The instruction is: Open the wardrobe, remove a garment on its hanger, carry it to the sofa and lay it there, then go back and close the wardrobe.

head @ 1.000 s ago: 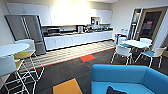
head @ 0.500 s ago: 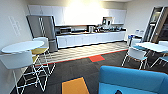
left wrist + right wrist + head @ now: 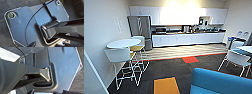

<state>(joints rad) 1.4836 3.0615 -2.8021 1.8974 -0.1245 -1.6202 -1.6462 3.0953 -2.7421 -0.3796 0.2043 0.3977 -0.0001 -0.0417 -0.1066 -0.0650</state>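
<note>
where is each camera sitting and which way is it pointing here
head view: high on the robot, facing forward and down across a kitchenette, round white table at left, blue sofa near right; no robot part shows.
left wrist view: on the left wrist, looking at the robot's dark plate and jointed bar over carpet.
right wrist view: on the right wrist, looking at the robot's plate and bar.
shared: both wrist views show plate, bar and grey carpet.

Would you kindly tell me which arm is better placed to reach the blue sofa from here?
Right, probably: the sofa lies low on the robot's right side in the head view, while the round white table stands on its left.
</note>
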